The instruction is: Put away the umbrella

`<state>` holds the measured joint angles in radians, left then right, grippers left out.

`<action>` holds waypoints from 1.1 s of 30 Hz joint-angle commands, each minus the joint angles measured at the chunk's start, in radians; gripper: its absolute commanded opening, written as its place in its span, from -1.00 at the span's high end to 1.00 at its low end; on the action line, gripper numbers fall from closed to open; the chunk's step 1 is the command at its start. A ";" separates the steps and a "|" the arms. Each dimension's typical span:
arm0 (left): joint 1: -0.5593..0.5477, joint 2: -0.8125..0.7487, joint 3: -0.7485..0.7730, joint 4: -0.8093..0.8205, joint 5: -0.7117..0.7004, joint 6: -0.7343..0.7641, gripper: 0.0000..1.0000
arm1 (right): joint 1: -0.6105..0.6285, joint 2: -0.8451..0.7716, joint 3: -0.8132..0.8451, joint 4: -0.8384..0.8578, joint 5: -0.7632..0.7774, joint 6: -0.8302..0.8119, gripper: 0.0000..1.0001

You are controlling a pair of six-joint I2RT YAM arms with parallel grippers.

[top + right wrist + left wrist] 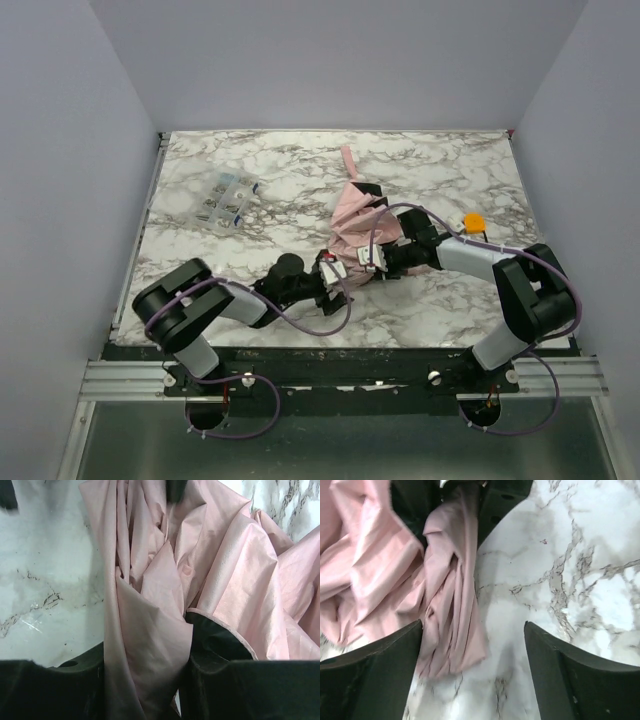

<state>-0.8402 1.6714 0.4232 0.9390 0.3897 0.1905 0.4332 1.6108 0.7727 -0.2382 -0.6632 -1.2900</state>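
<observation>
Pink umbrella [350,215] fabric clamped betw. R gripper [145,655] jaws, L gripper [472,630] jaws apart, fabric edge just inside

No writing, label, brand or number is showing legibly in any view. The umbrella [350,212] is showing only plain pink and black fabric, and the clear box [225,201] is appearing too small to read.
</observation>
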 commanded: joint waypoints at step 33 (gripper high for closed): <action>0.362 0.487 1.224 -1.456 0.157 -0.642 0.38 | 0.002 0.017 -0.019 -0.227 0.132 -0.100 0.36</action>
<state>-0.4492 2.1422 1.5608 -0.3508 0.5331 -0.4744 0.4385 1.6020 0.7837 -0.2897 -0.6388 -1.3891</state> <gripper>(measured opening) 0.448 0.360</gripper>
